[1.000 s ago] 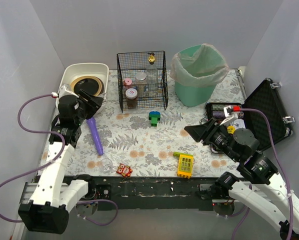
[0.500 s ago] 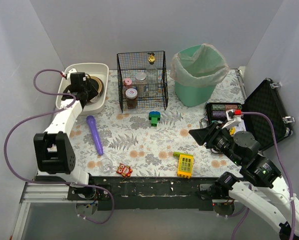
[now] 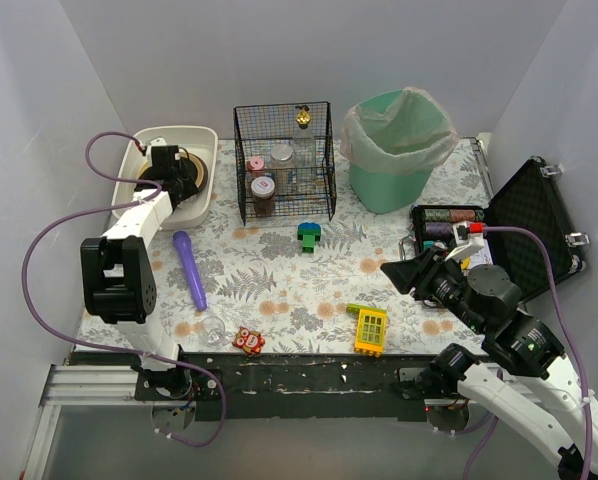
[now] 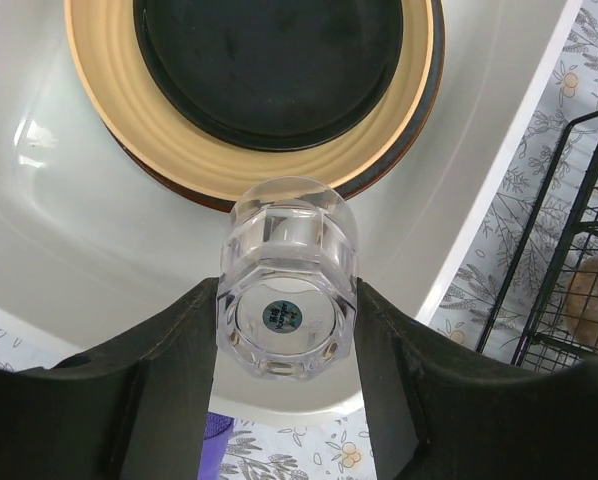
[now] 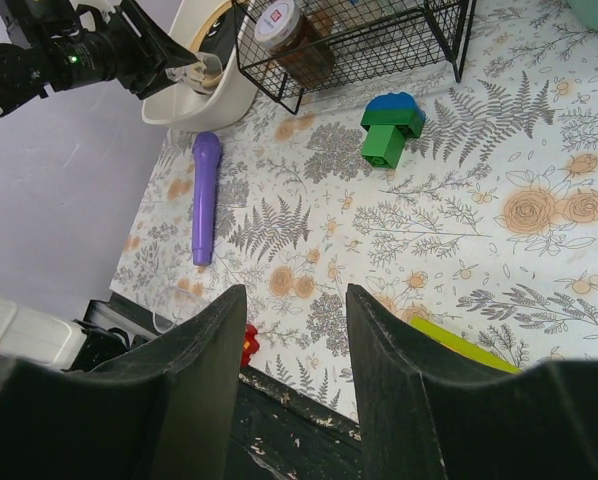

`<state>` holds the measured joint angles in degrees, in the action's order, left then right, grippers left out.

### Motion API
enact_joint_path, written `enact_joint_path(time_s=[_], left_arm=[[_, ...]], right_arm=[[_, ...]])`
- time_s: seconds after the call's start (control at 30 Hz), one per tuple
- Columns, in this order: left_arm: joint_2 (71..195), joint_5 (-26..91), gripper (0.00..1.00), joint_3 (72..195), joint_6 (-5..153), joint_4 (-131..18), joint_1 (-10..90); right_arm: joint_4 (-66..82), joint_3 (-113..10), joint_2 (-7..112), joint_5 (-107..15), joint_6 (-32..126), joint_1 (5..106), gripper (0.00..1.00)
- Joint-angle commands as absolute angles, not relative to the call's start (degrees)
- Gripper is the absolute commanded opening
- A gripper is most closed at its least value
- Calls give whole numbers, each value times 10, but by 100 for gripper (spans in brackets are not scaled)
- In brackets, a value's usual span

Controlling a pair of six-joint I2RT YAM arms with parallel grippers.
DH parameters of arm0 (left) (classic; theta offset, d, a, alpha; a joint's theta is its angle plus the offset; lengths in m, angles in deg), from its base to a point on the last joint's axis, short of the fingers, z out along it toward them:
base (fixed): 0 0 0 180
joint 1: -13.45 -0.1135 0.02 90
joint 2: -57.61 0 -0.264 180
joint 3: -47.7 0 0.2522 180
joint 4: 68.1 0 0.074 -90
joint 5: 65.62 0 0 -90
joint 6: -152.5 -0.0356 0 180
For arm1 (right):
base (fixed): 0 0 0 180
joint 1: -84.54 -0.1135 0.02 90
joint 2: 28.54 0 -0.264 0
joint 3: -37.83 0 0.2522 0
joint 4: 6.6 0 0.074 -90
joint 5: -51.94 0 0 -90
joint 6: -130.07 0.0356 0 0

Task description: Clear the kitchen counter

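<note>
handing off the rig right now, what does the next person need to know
Left hand: shut on a clear glass, held over the white tub, above the plates in it; not yet released.
Right hand: open and empty, above the near right of the counter.
Done: the plates sit in the tub.
Left on the counter: purple tool, green block, yellow toy, red toy.
Next, probably: set the glass down in the tub, then clear the loose items.

Bright, even light, soft shadows; wrist views blur near their edges.
</note>
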<state>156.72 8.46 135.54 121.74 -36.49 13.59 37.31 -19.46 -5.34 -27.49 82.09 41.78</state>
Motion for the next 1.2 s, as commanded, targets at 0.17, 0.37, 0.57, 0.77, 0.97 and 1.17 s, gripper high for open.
enact_joint_path(time_s=[0.17,0.37,0.57,0.77,0.97,1.17], left_arm=[[1589,84,0,1386,1177,-347,135],[1609,90,0,1408,1167,-309,135],[1660,103,4,1453,1166,-265,135],[1670,94,50,1451,1169,-259,135],[1673,93,73,1453,1172,-258,135],[1663,95,75,1454,1175,-260,135]], right_arm=[[363,-202,-52,-268,817,419,52],[357,-195,-44,-278,819,419,52],[354,-190,-40,-286,822,419,52],[355,-190,-38,-283,822,419,52],[354,-190,-29,-287,823,419,52],[351,-188,-30,-288,824,419,52]])
